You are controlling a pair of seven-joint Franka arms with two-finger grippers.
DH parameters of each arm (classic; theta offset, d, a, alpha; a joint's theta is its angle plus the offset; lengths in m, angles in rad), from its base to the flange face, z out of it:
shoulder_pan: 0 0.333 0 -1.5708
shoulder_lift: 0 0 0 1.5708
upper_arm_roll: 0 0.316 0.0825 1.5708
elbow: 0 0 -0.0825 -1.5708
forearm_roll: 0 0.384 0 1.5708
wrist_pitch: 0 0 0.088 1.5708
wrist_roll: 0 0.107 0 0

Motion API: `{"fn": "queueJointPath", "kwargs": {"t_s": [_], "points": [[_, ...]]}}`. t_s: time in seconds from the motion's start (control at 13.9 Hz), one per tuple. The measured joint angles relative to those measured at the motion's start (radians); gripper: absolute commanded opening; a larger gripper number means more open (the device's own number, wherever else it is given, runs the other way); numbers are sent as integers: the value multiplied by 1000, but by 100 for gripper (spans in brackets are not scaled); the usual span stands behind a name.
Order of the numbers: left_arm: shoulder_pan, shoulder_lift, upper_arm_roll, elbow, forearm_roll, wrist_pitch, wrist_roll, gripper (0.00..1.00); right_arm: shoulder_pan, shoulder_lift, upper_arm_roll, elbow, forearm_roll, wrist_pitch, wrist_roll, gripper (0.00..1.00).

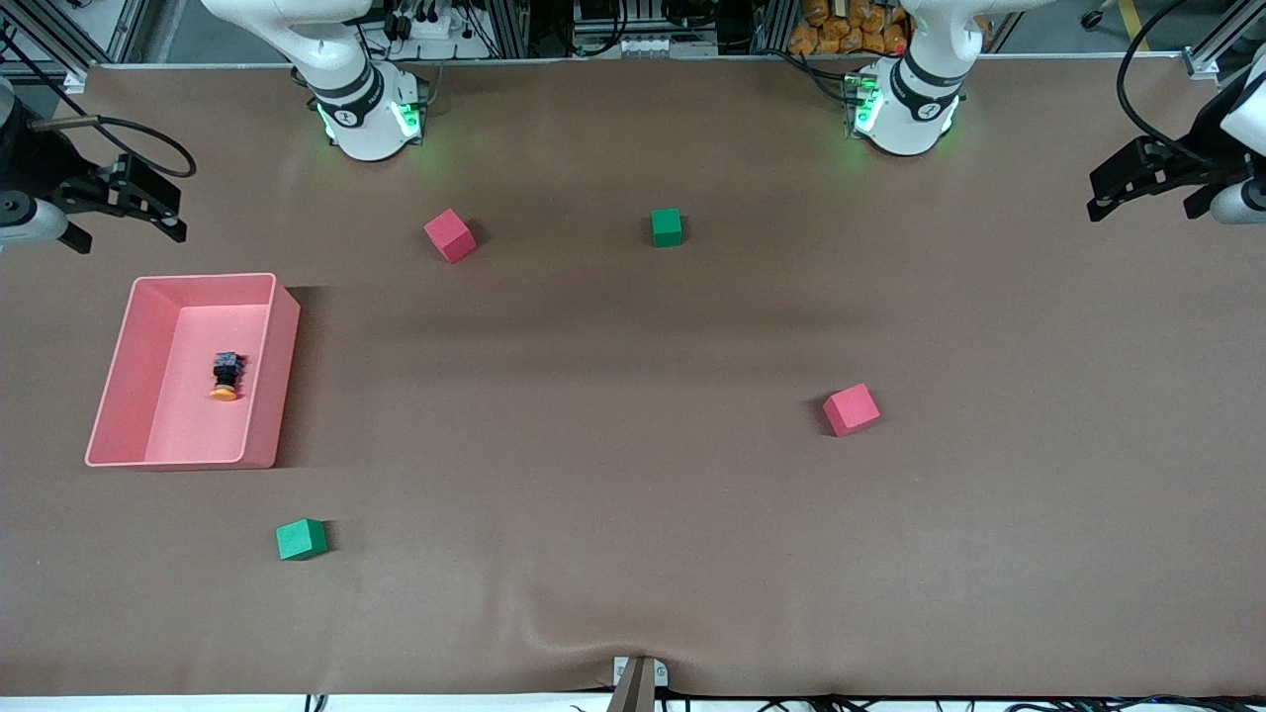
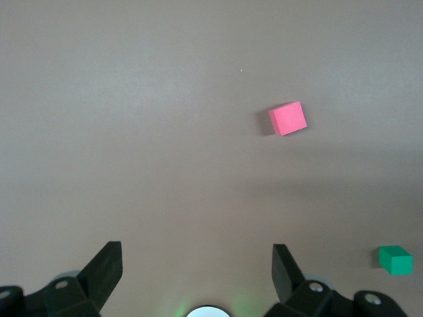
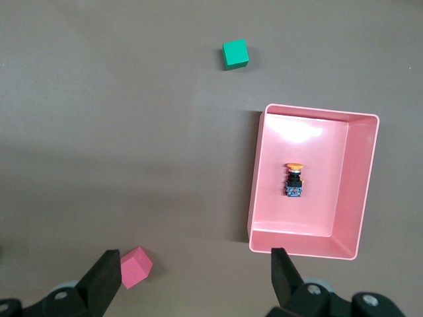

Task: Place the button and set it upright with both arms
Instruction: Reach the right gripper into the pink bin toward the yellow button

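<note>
The button [image 1: 226,376] lies on its side in the pink bin [image 1: 272,386] at the right arm's end of the table, its orange cap toward the front camera. It also shows in the right wrist view [image 3: 294,179], inside the bin [image 3: 252,198]. My right gripper [image 1: 176,213] is open and empty, high up near the bin's end that is farther from the front camera; in its own view [image 3: 195,254] nothing is between the fingers. My left gripper [image 1: 1096,198] is open and empty, high over the left arm's end of the table, and shows in its own view [image 2: 197,251].
A red cube [image 1: 450,235] and a green cube [image 1: 667,226] lie near the arm bases. Another red cube [image 1: 851,409] lies toward the left arm's end. A green cube [image 1: 301,539] lies nearer the front camera than the bin.
</note>
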Motion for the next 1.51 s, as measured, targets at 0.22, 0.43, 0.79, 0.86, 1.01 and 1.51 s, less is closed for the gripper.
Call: {"fn": "queueJointPath", "kwargs": {"t_s": [0.22,0.43,0.79,0.86,1.01,1.51], "points": [[0,0,0,0,0,-12,0,100,0,0,-3,0,0,0,0,100],[0,0,0,1,0,-14,0,100,0,0,-4,0,0,0,0,100],[1,1,2,2,0,-16,1,100,-7,15,-16,0,-20,1,0,100],[1,3,2,2,0,-18,1,100,-8,23,-18,0,-45,4,-1,100],[1,9,1,0,0,-20,1,100,-8,60,-20,-1,-112,17,-2,100],[0,18,-2,-2,0,-21,2,100,-104,236,-26,-5,-153,104,-31,100]]}}
